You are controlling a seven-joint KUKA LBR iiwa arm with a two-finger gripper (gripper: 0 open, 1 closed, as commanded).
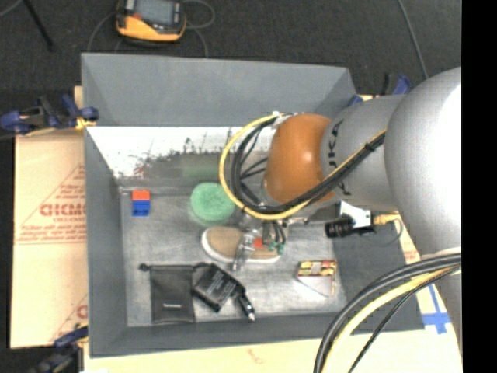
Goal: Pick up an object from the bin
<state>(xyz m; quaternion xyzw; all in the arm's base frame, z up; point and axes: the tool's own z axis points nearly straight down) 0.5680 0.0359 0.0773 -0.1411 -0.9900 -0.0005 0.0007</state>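
One relation matters for me: the gripper [252, 245] sits over the 3 o'clock end of a small tan shoe [224, 243], so the rest of the shoe runs off toward 9, long axis approx 9-to-3. Shoe lies near the centre of the bin [217, 92], a bit toward 6. Can't tell if the gripper is open or closed, since wrist and orange cover [295, 158] block my look.

Shoe reads as soft suede-ish upper w/ white rubbery sole rim. It's rounded and prob gives under pressure.

- **Green ball** [211, 200]: fuzzy-looking, at 11 from the gripper, just beside the shoe.
- **Black pouch** [171, 294]: flat, at 7, near.
- **Black gadget** [220, 286]: hard-looking, also at 7, near.
- **Printed box** [317, 274]: small, at 4, apart.
- **Blue-orange block** [140, 202]: well off at 9–10.
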